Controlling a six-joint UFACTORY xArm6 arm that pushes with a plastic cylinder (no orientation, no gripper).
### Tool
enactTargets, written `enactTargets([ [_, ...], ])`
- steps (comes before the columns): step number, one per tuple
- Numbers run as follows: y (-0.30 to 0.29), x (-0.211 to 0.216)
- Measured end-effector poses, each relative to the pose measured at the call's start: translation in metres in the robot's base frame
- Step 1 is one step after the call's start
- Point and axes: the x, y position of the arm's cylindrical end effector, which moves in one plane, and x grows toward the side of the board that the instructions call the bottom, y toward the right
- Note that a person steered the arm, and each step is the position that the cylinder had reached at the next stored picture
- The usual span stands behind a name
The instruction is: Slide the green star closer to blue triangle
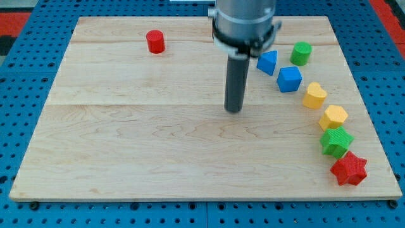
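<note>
The ridged green star-shaped plastic block point(336, 140) sits near the right edge of the board, toward the view's bottom, just above the red star-shaped plastic block point(348, 169) and touching or nearly touching it. Just above the green star lies a yellow hexagonal plastic block point(333, 117), then a yellow heart-like plastic block point(314, 95), then a blue cube-like plastic block point(289, 79), the row curving up and to the view's left. At the head of that curve is the blue triangular plastic block point(267, 62), well apart from the green star. A green cylindrical plastic block point(301, 53) stands just to the triangle's right. A red cylindrical plastic block point(155, 42) stands alone near the view's top left.

All rest on a pale wooden board point(139, 139) with visible grain and plank seams, laid on a blue perforated metal base point(25, 76).

There are no jaws: the arm ends in a smooth dark rod, and my tip point(234, 111) rests on bare wood near the board's middle, below and left of the blue triangle, touching no block.
</note>
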Motion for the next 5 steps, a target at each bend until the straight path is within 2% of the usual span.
enactTargets([
  [1,-0.001,0.086],
  [2,0.019,0.135],
  [4,0.117,0.135],
  [5,0.127,0.134],
])
